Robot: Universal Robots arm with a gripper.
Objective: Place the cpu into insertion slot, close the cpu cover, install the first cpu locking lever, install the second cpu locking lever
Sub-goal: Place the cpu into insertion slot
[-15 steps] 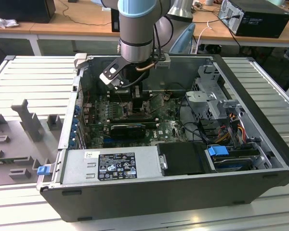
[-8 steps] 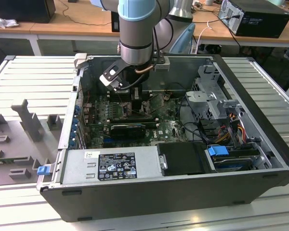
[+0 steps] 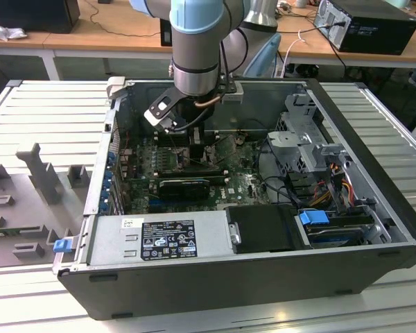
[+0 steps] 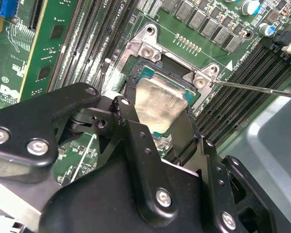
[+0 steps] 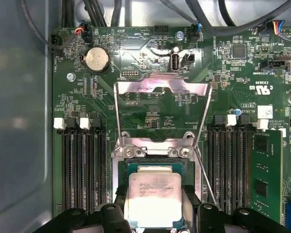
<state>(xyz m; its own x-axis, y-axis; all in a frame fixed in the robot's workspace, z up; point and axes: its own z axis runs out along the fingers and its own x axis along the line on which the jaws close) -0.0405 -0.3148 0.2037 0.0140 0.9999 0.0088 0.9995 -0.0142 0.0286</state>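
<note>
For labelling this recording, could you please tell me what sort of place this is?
Probably a robotics lab or workshop: an open computer case sits on a slatted metal table, a robot arm reaches into it, its gripper holding the cpu, and cabled wooden benches stand behind.

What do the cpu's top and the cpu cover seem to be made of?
The cpu: matte pale silver metal on top, by its dull sheen; green board at the rim. The cpu cover: thin bright metal, probably steel, by its mirror-like reflections.
</note>
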